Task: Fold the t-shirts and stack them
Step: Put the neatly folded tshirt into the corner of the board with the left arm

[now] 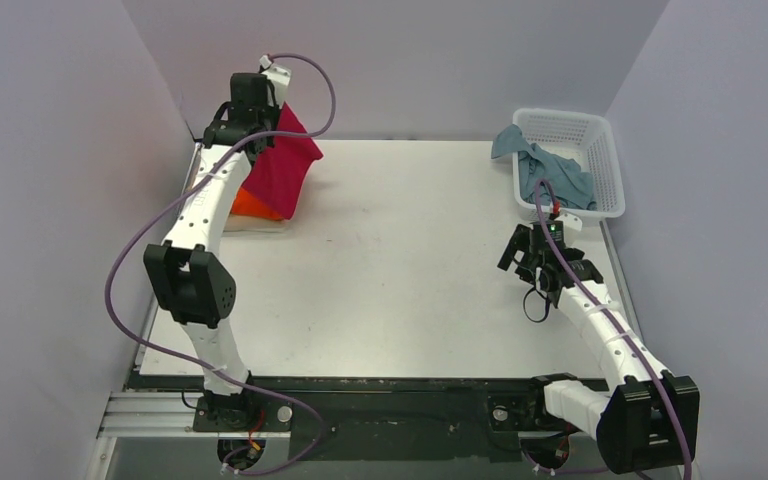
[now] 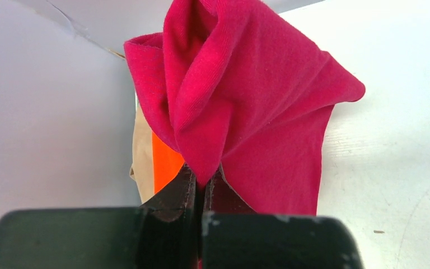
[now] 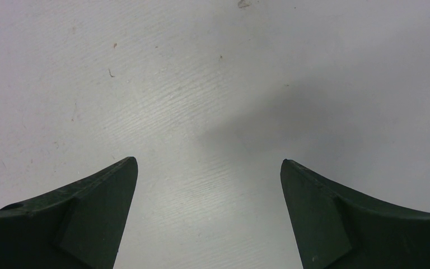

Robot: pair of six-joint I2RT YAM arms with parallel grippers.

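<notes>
Your left gripper [image 2: 201, 180] was clamped shut on a bunched fold of the red shirt [image 2: 241, 101], with the jaws pressed together and only cloth between them. The shirt rose from the pinch in thick soft folds and spread out to a rounded corner on the right, so most of it hung loose from that one hold. Seen from the top camera, you had it lifted at the far left corner of the surface [image 1: 410, 260], close to the walls. Its lower part draped over the orange shirt [image 2: 165, 159], which lay flat on the beige shirt [image 2: 141, 151]. Only narrow strips of those two showed past the red cloth on its left side, and I could not tell whether the red hem actually rested on them. Your right gripper [image 3: 209, 162] was wide open and held nothing, its fingers spread above bare surface on the right side, just short of the basket [image 1: 605, 170]. The blue shirt [image 1: 550, 170] lay crumpled in that basket at the far right corner, with one part spilling over the left rim.
</notes>
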